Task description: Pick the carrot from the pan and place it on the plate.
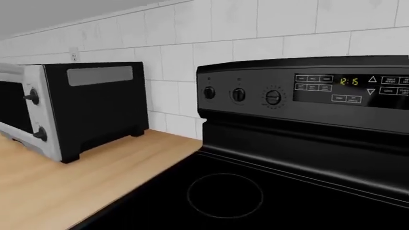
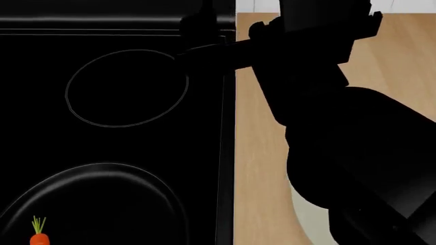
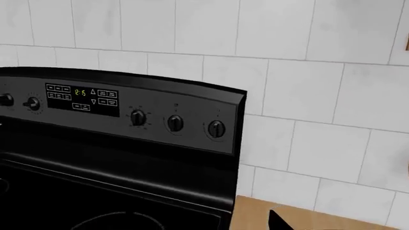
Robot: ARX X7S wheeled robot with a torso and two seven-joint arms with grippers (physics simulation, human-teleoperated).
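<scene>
In the head view the carrot lies in the black pan at the lower left; only its orange upper part and green top show above the frame edge. A sliver of the off-white plate shows on the wooden counter right of the stove, mostly hidden under my right arm. My right gripper reaches over the stove's back right corner, far from the carrot; its dark fingers blend with the black stove. One black fingertip shows in the right wrist view. My left gripper is out of view.
A burner circle lies behind the pan. The stove's control panel stands against a tiled wall. A toaster oven sits on the wooden counter left of the stove. More counter lies to the right.
</scene>
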